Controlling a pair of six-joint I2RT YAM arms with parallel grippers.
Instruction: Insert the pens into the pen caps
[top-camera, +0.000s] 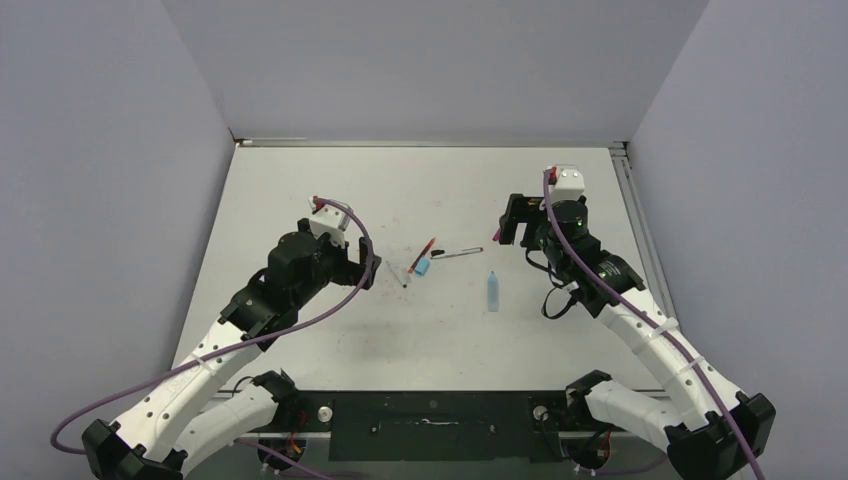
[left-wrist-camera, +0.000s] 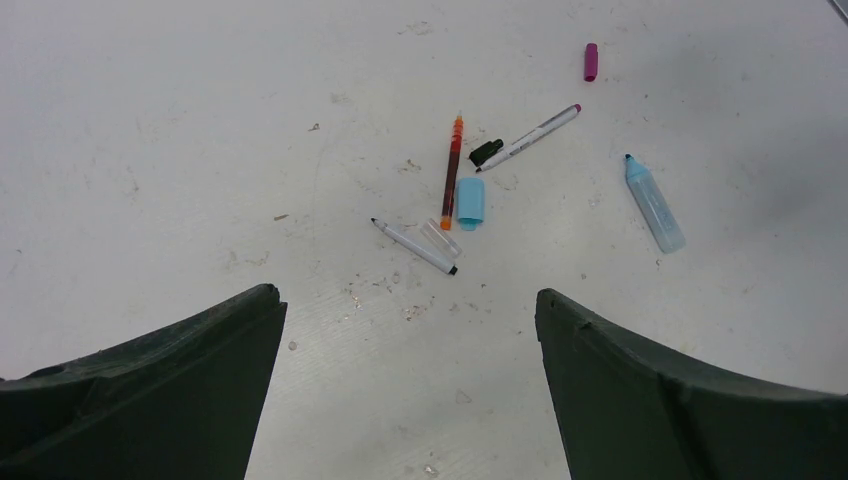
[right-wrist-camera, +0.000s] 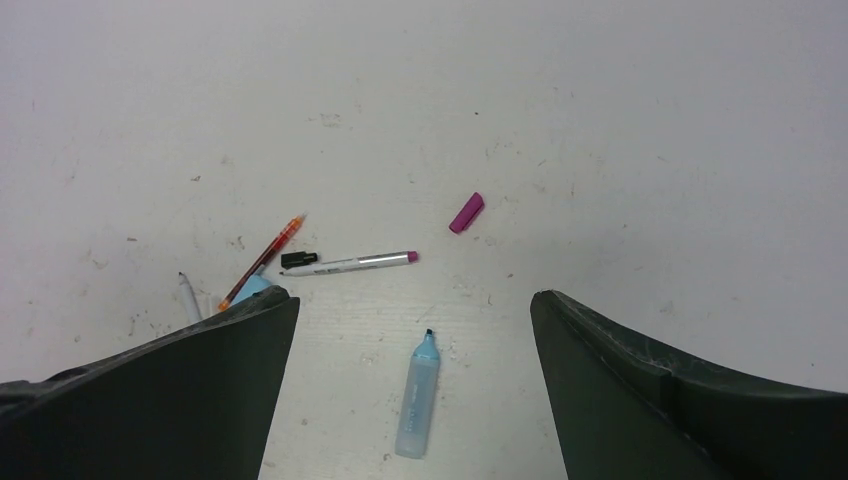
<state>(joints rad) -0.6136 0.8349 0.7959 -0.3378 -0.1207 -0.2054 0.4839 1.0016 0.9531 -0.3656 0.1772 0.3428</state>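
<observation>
Pens (left-wrist-camera: 453, 170) are lying clustered on the desk (left-wrist-camera: 150, 120), beside the blue cap (left-wrist-camera: 470, 203). Left tool (left-wrist-camera: 405, 300) and right tool (right-wrist-camera: 412, 300) are hanging wide open, empty. Probably best: 1 tool gripping a pen by its free end, the other taking its cap.

Red pen (left-wrist-camera: 452, 172), light-blue cap (left-wrist-camera: 470, 202), magenta cap (left-wrist-camera: 591, 62)

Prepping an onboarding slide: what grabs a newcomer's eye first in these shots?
Dead centre, a red pen, two white pens and a light-blue cap lie huddled. A light-blue highlighter lies alone toward the right arm, a magenta cap farther off. The left gripper and right gripper flank them, open, empty.
</observation>
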